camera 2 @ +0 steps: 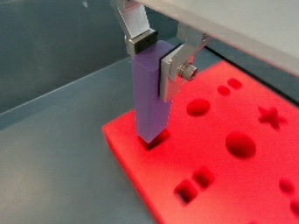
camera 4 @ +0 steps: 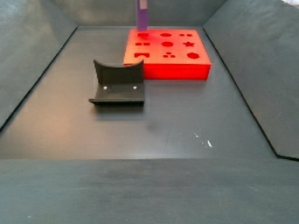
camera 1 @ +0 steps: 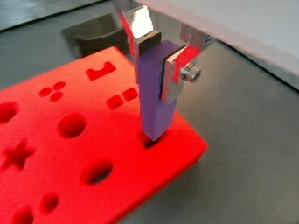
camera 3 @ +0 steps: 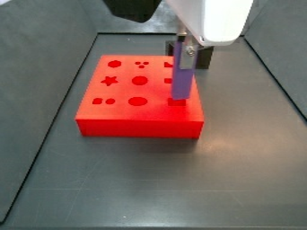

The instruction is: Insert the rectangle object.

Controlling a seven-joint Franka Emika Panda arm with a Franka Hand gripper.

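The rectangle object (camera 1: 156, 92), a slim purple-blue bar, stands upright in both wrist views (camera 2: 151, 96). My gripper (camera 1: 160, 54) is shut on its upper end, silver fingers (camera 1: 181, 63) on two sides. The bar's lower end meets a corner of the red block (camera 1: 82, 149), at a hole near the block's edge; how deep it sits is hidden. A side view shows the bar (camera 3: 182, 74) under my gripper (camera 3: 188, 47) at the red block's (camera 3: 138, 112) right side. In a side view the bar (camera 4: 142, 15) rises at the block's (camera 4: 170, 52) far left corner.
The red block has several shaped holes: star (camera 1: 17, 155), circles (camera 1: 73, 126), squares (camera 1: 121, 98). A dark grey curved holder (camera 4: 117, 84) stands behind the block in a wrist view (camera 1: 96, 35). Grey bin walls (camera 3: 48, 135) enclose the floor.
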